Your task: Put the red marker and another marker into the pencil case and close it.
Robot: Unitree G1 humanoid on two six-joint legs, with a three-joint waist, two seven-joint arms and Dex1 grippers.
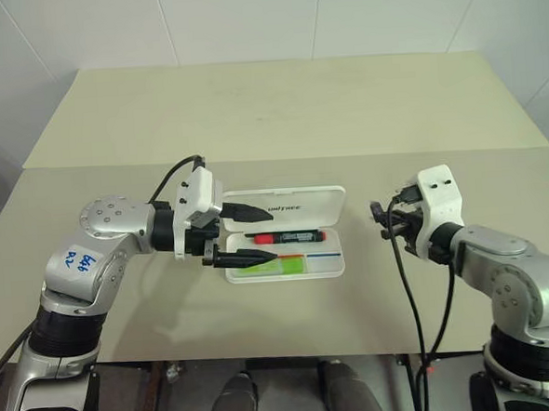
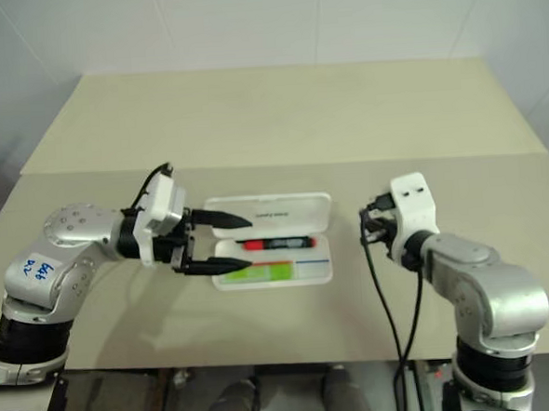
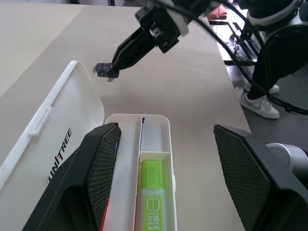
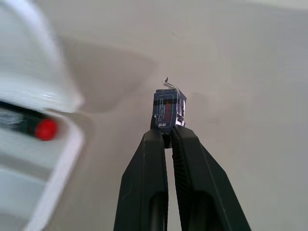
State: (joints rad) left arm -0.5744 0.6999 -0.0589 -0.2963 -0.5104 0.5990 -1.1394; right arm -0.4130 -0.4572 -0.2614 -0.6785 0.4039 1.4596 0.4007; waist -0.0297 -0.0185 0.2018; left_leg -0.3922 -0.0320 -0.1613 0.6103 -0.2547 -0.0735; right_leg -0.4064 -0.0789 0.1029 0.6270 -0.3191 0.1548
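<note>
Open pencil case at centre frame on the beige worktop, lid laid back toward the top of the picture. Red marker lying in the rear compartment, one end showing between the left tool's fingers. Light green marker in the front compartment, partly covered by that tool's lower finger; in the left wrist view cut off at the bottom edge. Left tool spread wide over the case's left end, gripping nothing, one finger above the lid, one above the tray. Right tool at centre right, clear of the case, pinched shut on a small block in a dark sleeve, print too small to read. Cable trailing down from the right wrist.
</note>
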